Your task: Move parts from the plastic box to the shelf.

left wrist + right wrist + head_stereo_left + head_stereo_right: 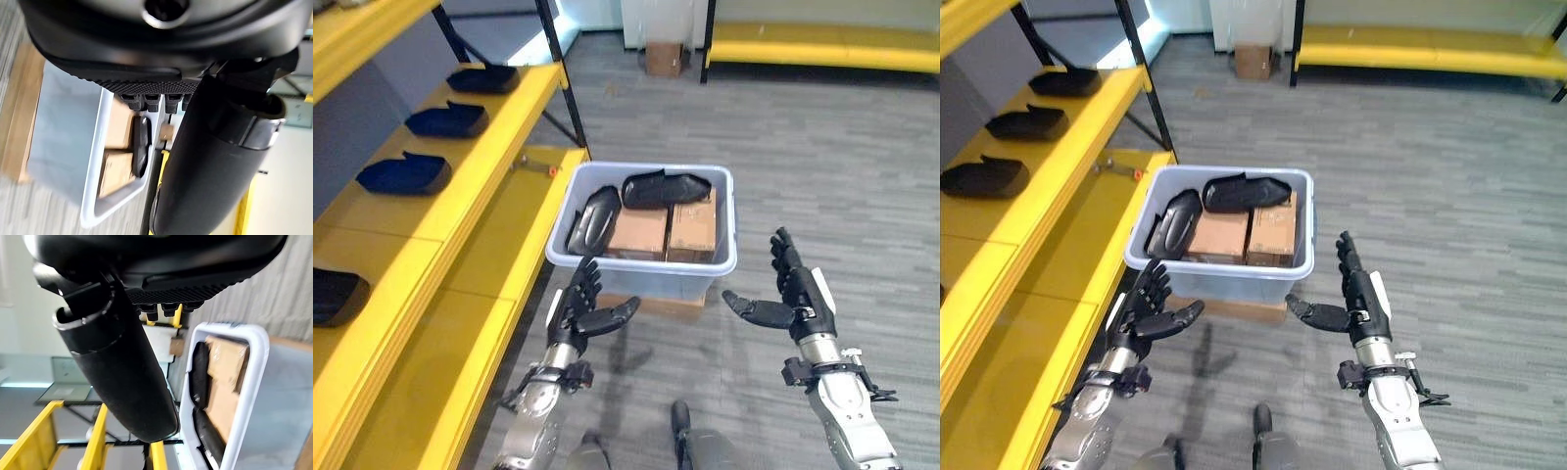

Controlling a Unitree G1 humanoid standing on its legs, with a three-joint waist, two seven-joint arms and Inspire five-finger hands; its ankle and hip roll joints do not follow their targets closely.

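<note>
A pale blue plastic box (646, 269) stands before me, resting on a cardboard carton. Two black moulded parts lie in it: one (666, 187) across the back, one (594, 219) leaning at its left end, on top of two brown cartons (668, 227). My left hand (579, 305) hovers open just in front of the box's near left corner. My right hand (793, 294) is open to the right of the box, thumb pointing toward it. Both hold nothing. The yellow shelf (470, 186) on the left carries several black parts (406, 173).
The shelf's lower yellow board (460, 362) runs along my left side, close to the left arm. A black shelf post (563, 73) stands behind the box. A cardboard carton (665, 59) and another yellow rack (822, 44) sit far back. Grey carpet lies to the right.
</note>
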